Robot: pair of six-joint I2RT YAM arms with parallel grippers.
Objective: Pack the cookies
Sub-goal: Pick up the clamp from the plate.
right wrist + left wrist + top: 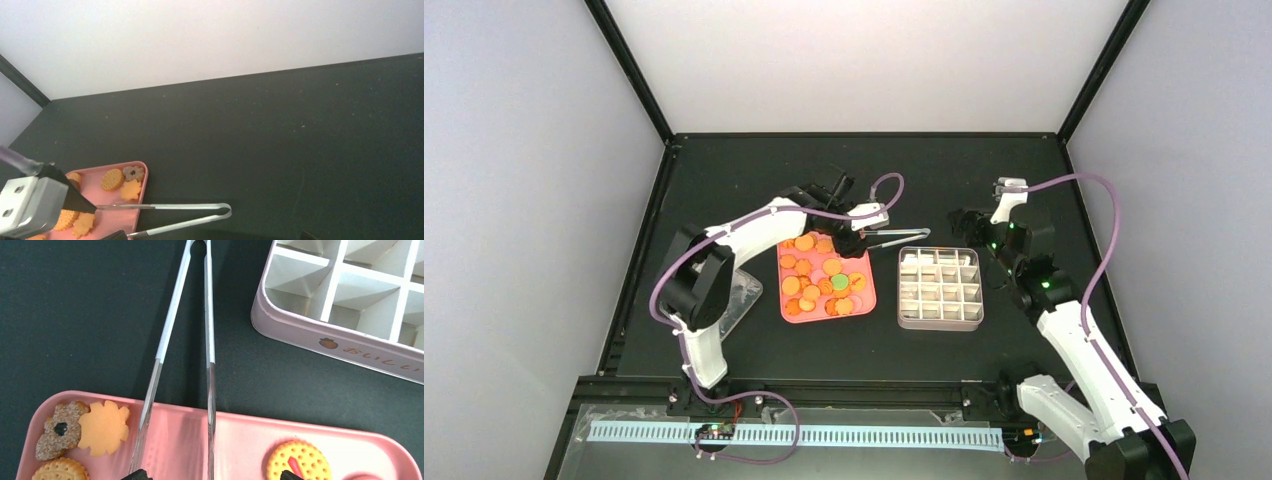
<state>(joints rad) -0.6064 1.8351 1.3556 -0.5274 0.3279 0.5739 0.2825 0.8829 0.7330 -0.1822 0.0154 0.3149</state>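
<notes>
The cookies (822, 285) lie spread out on a pink tray (873, 296); orange and brown flower shapes (103, 427) and a round yellow one (298, 460) show up close. Metal tongs (899, 238) rest with their tips on the tray's far edge. My left gripper (214, 475) straddles the tong tips (209, 340): the left finger touches one arm, the right finger stands apart, so it is open. A white box of compartments (940, 322), empty, sits right of the tray. My right gripper (972, 225) hovers behind the box, open, holding nothing.
A clear plastic lid (746, 298) lies left of the tray by the left arm. The box's pink-white wall (320, 335) is close to the tongs. Black frame posts and white walls ring the dark table; purple cables arch over both arms.
</notes>
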